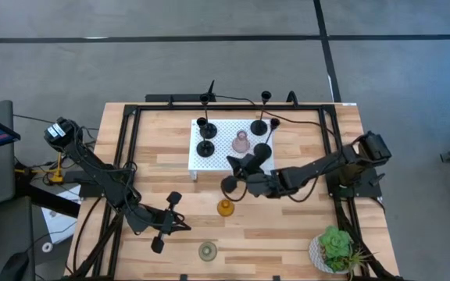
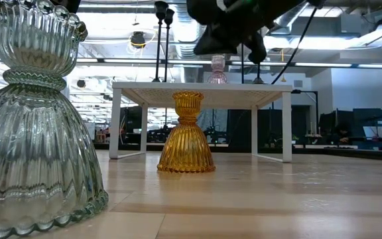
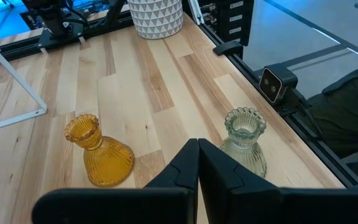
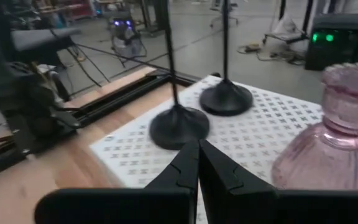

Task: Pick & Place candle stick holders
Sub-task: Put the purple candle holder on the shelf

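**Both claws pressed together, empty, over a half-sorted table**

The right claw (image 4: 198, 163) has its fingers pressed together with nothing between them. It hangs over the near edge of the white platform (image 1: 209, 160), a thin perforated slab on four slim legs. Just ahead of its tips stand two black holders (image 4: 179, 124), each a flat round disc with a thin upright stem; beside them, off to one side of the tips, sits the pink holder (image 4: 337, 143), squat, ribbed and translucent. In the high view a third black holder (image 1: 258, 125) stands at the platform's far corner, and a fourth (image 1: 266, 97) shows on the platform too, beside the right claw.

The left claw (image 3: 198, 165) is likewise closed flat and holds nothing. It hovers above bare wood, with the amber holder (image 3: 98, 152) to one side of its tips and the pale green holder (image 3: 244, 140) to the other; it touches neither. Both are bell-shaped fluted glass with scalloped rims, standing upright.

The table (image 1: 287, 230) is light planked wood framed by dark rails. The green holder is near the front edge, where a small camera (image 3: 277, 84) is mounted. A potted plant (image 1: 336, 248) fills the front corner on the right arm's side. Open wood lies between the amber holder and the platform legs.
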Controlling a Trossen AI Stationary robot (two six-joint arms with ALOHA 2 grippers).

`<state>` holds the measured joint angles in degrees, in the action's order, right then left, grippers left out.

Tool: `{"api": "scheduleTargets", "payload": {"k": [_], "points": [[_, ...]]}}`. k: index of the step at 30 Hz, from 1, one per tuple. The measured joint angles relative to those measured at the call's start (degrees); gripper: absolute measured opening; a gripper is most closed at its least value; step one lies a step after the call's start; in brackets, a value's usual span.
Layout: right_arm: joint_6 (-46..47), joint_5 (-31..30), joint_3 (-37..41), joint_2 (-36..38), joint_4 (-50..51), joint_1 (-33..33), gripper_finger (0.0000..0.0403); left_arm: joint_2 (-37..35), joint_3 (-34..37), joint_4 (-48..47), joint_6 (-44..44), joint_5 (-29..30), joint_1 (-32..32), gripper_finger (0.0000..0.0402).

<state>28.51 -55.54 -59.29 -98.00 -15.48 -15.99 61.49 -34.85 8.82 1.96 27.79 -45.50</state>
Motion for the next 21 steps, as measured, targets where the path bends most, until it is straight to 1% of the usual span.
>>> {"api": "scheduleTargets", "payload": {"k": [11, 13, 15, 17, 21], "points": [[-0.4, 0.0, 0.0, 0.0, 0.3, -8.1, 0.0, 0.0, 0.0, 0.0, 0.0, 0.0, 0.0, 0.0008], [-0.4, -0.2, 0.0, 0.6, 2.0, -9.8, 0.0, 0.0, 0.0, 0.0, 0.0, 0.0, 0.0, 0.0008], [0.1, -1.2, 0.0, 1.3, 4.9, -11.5, 0.0, 0.0, 0.0, 0.0, 0.0, 0.0, 0.0, 0.0008], [2.2, -3.9, 0.0, 2.3, 9.5, -13.2, 0.0, 0.0, 0.0, 0.0, 0.0, 0.0, 0.0, 0.0008], [10.6, -10.7, 0.0, 5.1, 23.1, -16.3, 0.0, 0.0, 0.0, 0.0, 0.0, 0.0, 0.0, 0.0008]]}}
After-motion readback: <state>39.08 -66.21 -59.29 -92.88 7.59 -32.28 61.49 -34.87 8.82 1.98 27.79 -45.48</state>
